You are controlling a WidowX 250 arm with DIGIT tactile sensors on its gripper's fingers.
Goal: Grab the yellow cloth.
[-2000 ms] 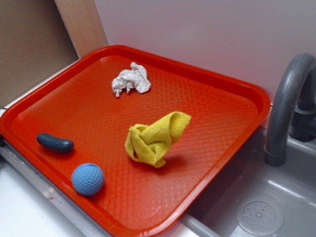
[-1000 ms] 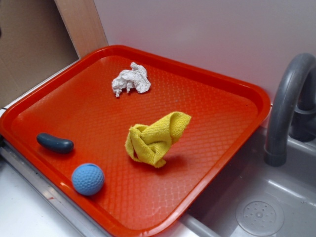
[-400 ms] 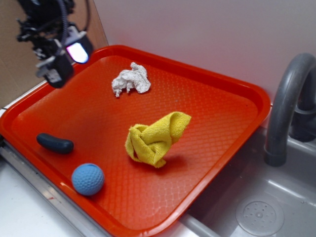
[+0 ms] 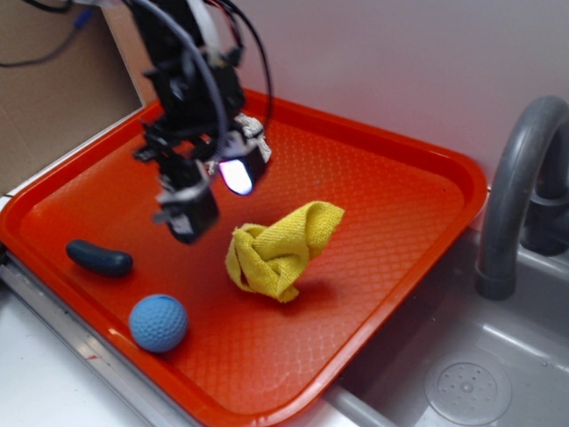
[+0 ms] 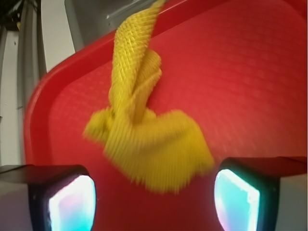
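Note:
The yellow cloth (image 4: pixel 280 249) lies bunched near the middle of the red tray (image 4: pixel 391 205). My gripper (image 4: pixel 216 193) hangs in the air just left of the cloth, above the tray. It is open and empty. In the wrist view the cloth (image 5: pixel 147 139) fills the middle, just ahead of the gap between my two fingers, whose lit pads (image 5: pixel 72 204) show at the bottom corners. My gripper (image 5: pixel 154 202) does not touch the cloth.
A blue golf ball (image 4: pixel 158 322) and a dark oblong object (image 4: pixel 99 257) lie at the tray's front left. A white paper wad (image 4: pixel 252 129) is mostly hidden behind my arm. A grey sink (image 4: pixel 462 374) with a faucet (image 4: pixel 516 196) is at the right.
My arm came into view from the upper left and has moved right and down, from over the tray's far left corner to just beside the cloth. The cloth has not moved.

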